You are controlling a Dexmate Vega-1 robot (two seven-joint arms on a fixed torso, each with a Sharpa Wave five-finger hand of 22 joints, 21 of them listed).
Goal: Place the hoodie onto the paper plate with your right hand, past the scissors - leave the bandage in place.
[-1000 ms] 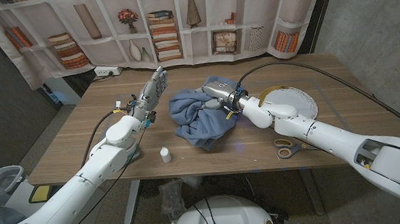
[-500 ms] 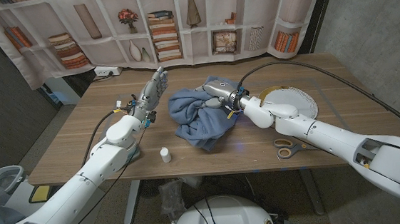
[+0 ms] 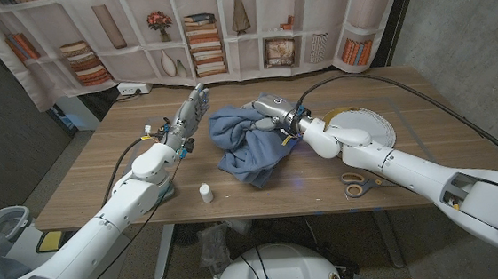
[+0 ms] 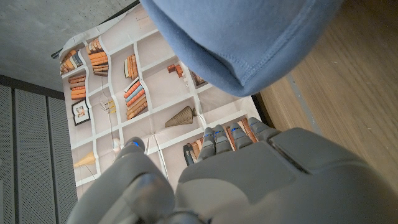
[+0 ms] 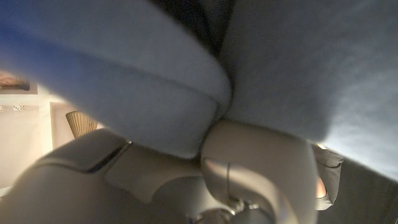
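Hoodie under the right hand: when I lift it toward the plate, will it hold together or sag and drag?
Probably sag: the hoodie lies bunched in soft folds, so it looks floppy. The right hand grips only its upper part; the lower edge would likely trail over the table. It spreads wider than the paper plate, so it may overhang. Loose cloth could brush the scissors.

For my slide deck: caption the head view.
Right hand grips the blue hoodie beside the paper plate; left hand waits open.
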